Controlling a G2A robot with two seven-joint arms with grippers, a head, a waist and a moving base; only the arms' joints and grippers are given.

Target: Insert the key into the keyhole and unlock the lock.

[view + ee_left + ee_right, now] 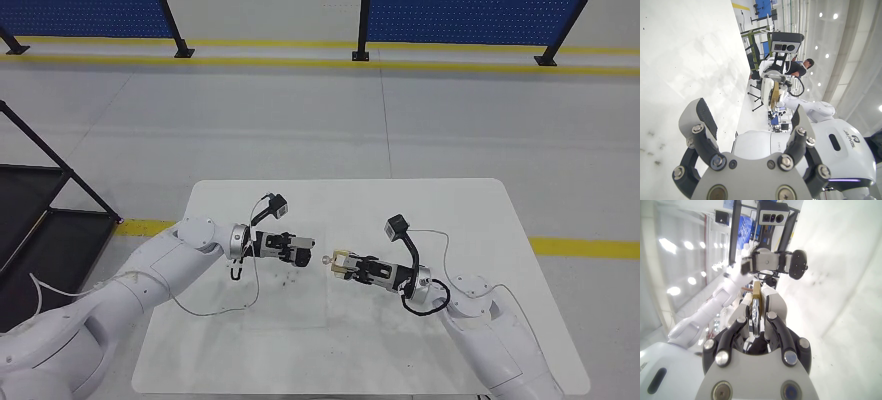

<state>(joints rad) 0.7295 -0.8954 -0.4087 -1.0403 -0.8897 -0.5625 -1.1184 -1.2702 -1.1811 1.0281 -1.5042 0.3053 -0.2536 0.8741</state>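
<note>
Clamping the lock (755, 290), right pincer (758, 301) faces wide-spread left pincer (751, 111).

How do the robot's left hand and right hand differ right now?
The left hand is open wide; the right hand is closed. The left hand holds nothing; the right hand grips the brass lock. Both face each other over the white table.

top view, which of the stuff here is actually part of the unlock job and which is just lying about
For the job:
lock, clamped in the right hand
left hand, open, facing the lock

Just about:
table under both arms
black rack on the floor beside the table
blue barriers at the back
yellow floor line
</note>
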